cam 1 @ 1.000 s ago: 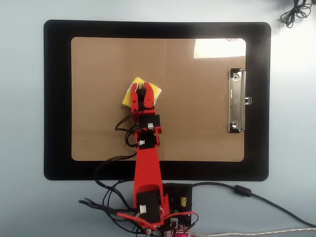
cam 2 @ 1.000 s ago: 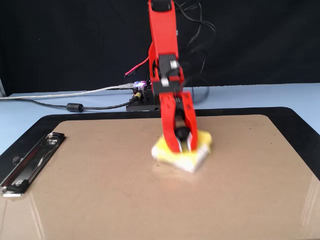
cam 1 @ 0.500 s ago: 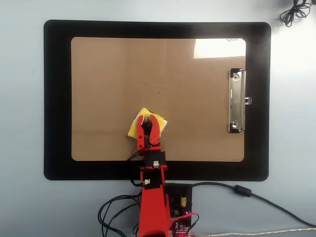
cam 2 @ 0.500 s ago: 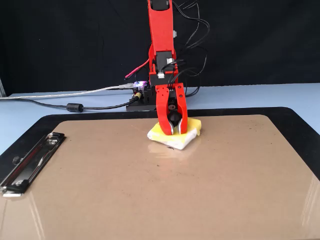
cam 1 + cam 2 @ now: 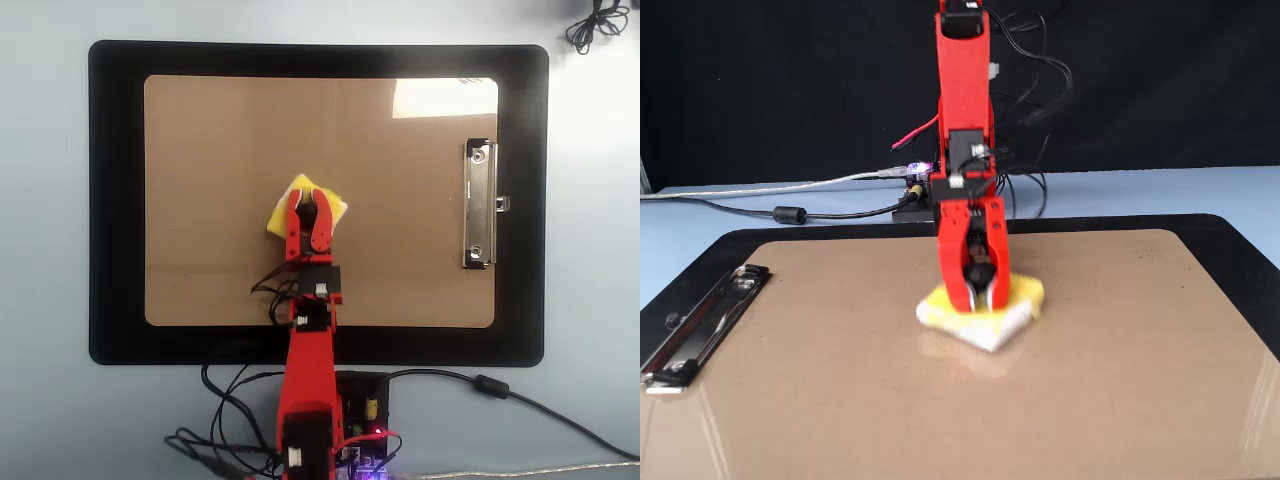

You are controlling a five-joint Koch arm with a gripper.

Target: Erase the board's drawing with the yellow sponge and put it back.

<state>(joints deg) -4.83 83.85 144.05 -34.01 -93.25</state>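
Yellow sponge point(image 5: 985, 312): near centre of tan clipboard point(image 5: 220, 150), well left of metal clip point(image 5: 479, 205) in overhead view. Red gripper point(image 5: 306, 205): jaws straddling sponge, apparently clamped on it. Drawing: not discernible. Black mat point(image 5: 115, 200): under clipboard.

A pale blue table point(image 5: 40, 200) carries a large black mat point(image 5: 115, 200). Behind it in the fixed view hangs a black backdrop point(image 5: 760, 80). Cables point(image 5: 740, 192) trail across the table, and overhead light glares on the surfaces.
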